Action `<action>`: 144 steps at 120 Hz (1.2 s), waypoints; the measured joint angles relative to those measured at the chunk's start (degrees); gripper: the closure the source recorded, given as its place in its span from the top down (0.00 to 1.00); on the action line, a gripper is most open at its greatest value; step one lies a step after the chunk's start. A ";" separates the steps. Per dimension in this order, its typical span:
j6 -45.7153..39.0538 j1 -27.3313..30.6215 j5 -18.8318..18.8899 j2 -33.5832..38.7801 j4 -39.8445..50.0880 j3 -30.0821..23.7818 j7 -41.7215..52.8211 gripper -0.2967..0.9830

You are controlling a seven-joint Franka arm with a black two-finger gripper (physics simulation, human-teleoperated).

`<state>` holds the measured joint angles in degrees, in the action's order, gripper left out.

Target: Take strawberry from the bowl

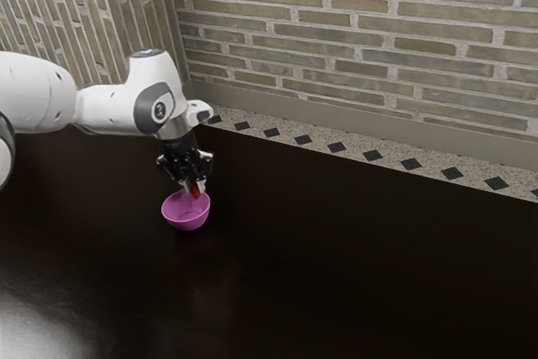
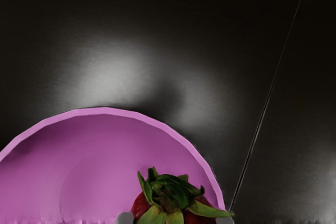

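In the exterior view my gripper (image 1: 192, 186) points down over the back part of the pink bowl (image 1: 186, 216), shut on the red strawberry (image 1: 196, 192). The strawberry is at about the height of the bowl's rim, by its far side. From the wrist view, my gripper (image 2: 175, 220) has a grey fingertip on each side of the strawberry (image 2: 170, 198), whose green leaves face the camera. The bowl (image 2: 105, 171) lies beneath, and the part of its inside that shows holds nothing. The strawberry's lower end is hidden.
The bowl stands on a dark, glossy table (image 1: 336, 275). Behind the table run a speckled strip with black diamonds (image 1: 336, 147) and a brick wall (image 1: 353, 31).
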<state>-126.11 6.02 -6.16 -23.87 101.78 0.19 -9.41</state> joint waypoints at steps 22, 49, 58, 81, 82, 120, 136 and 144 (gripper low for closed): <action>0.01 -0.63 -0.20 0.07 -0.60 -4.24 -0.51 0.27; -0.33 -2.85 -1.17 -5.41 -4.69 -5.52 -1.03 0.26; -0.38 -3.12 -1.48 -8.29 -6.59 -5.81 -1.15 0.26; -0.43 -3.42 -2.39 -10.22 -7.82 -5.88 -0.78 0.50; -0.43 -3.51 -2.42 -10.12 -7.82 -5.87 -0.76 0.51; 3.41 -5.20 0.17 9.18 -2.06 -5.77 -0.20 0.71; 11.57 -5.35 4.72 17.92 -6.46 -5.87 0.02 0.74; 16.48 -5.42 5.98 18.55 -12.06 -5.87 0.09 0.75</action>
<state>-109.63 0.60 -0.18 -5.32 89.72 -5.68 -9.33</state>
